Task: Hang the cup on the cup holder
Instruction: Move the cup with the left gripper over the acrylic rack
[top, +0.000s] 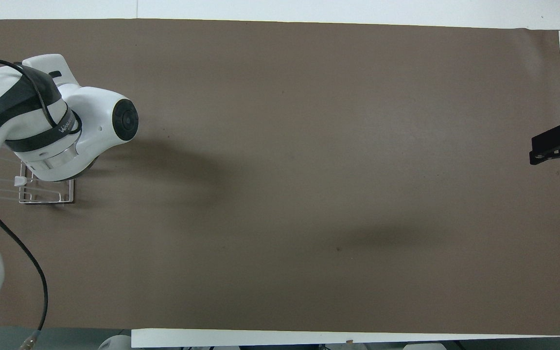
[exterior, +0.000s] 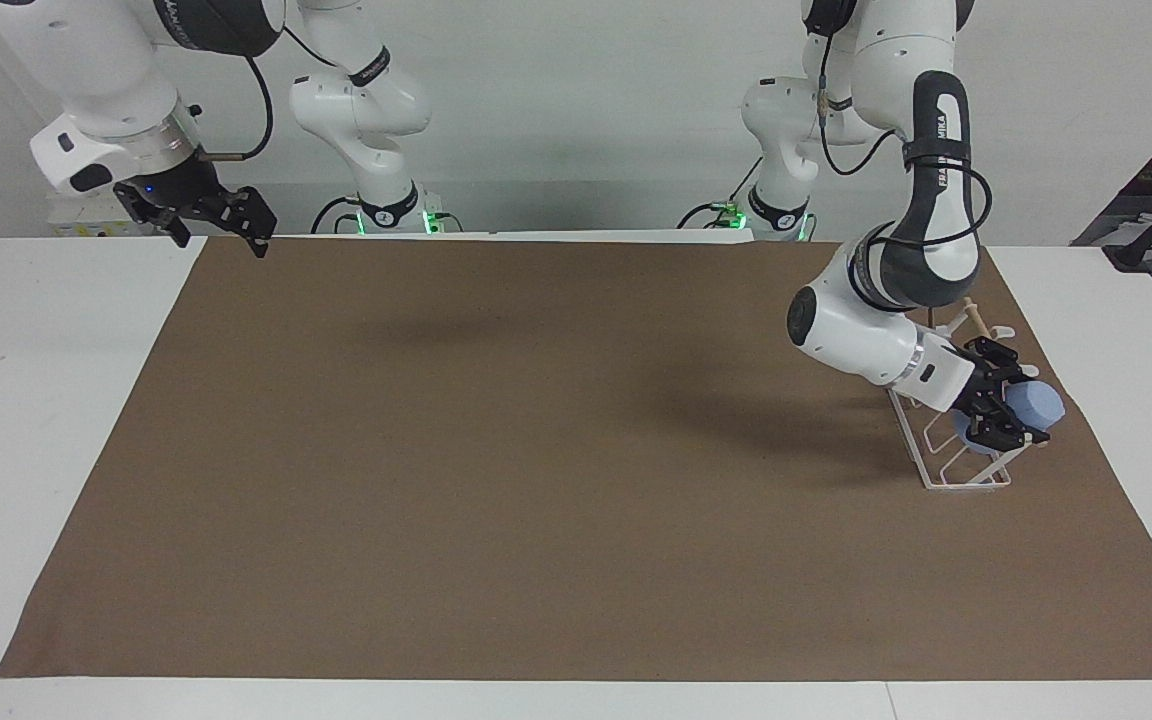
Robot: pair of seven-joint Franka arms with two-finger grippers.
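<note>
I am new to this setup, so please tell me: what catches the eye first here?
The left tool holds the blue cup, tilted, over the white wire rack at the left arm's end of the brown mat. The right tool waits, raised over the mat's edge at the right arm's end.

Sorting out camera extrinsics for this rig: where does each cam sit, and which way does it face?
Facing view: high across the table, looking at the robots; both arms show, the left gripper holding the small light-blue plastic cup at the white wire cup holder, the right gripper waiting over the brown mat's edge.
Overhead view: above the robots' end, looking steeply down; the left arm's wrist covers the cup, only the right gripper's tip shows.
Shared: the cup holder, the mat and both arms, half a turn apart.
</note>
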